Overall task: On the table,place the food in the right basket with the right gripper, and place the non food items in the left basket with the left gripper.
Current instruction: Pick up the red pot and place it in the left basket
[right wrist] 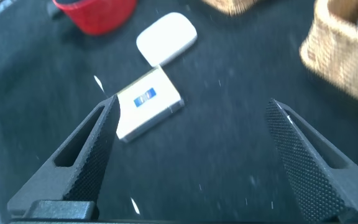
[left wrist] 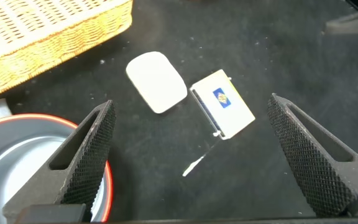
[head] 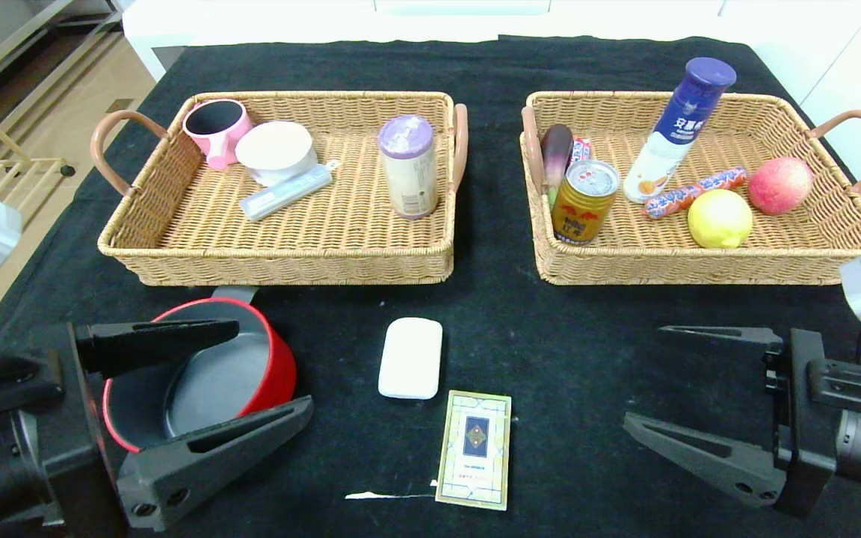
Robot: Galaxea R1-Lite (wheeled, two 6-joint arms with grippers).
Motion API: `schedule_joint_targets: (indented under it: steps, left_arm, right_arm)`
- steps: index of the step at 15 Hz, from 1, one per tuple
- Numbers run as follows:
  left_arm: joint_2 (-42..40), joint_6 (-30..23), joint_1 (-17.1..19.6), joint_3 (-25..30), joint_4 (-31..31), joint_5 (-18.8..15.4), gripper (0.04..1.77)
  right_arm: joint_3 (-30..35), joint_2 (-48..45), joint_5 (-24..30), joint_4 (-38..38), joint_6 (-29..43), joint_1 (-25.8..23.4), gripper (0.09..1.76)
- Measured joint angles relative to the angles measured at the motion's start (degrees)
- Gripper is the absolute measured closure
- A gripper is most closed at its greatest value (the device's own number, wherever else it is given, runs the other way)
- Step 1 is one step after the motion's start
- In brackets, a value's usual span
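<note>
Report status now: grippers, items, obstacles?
Left gripper open, over red pot. Right gripper open, empty. White block, card box on table. Nothing in the way.

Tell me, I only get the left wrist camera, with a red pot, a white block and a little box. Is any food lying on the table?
Observer: No. The lemon, the gold can and the blue-capped bottle are all in the right basket.
Operator: What's inside the basket whose corner I see?
Observer: That left basket holds a pink cup, a white tub, a pale flat case and a purple-lidded canister.
Operator: And the other arm?
Observer: The right pincer is open and holds nothing. It is low over the table, to the right of the card box.
</note>
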Motion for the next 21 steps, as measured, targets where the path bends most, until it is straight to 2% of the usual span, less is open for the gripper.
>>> schedule_joint_targets:
  steps: [5,12,15,17,21]
  left_arm:
    - [-0.2,0.2,-0.1,-0.5,-0.2,1.0,0.05]
    - [0.0,1.4,0.2,-0.6,-0.4,4.4,0.05]
    - [0.6,1.4,0.7,-3.3,1.0,8.1,0.05]
    - [1.3,1.4,1.1,-7.4,7.4,11.9,0.05]
    - [2.6,0.9,2.5,-17.9,27.4,14.9,0.05]
  right_arm:
    - [5.4,-0.4,1.0,-4.5,0.1,-2.3,0.15]
    - [5.5,-2.0,1.0,-4.9,1.5,-3.1,0.15]
    - [5.3,-2.3,1.0,-4.9,2.4,-3.4,0.14]
    - [5.3,-2.3,1.0,-4.8,2.4,-3.4,0.14]
    - [5.2,-2.3,1.0,-4.8,2.5,-3.4,0.14]
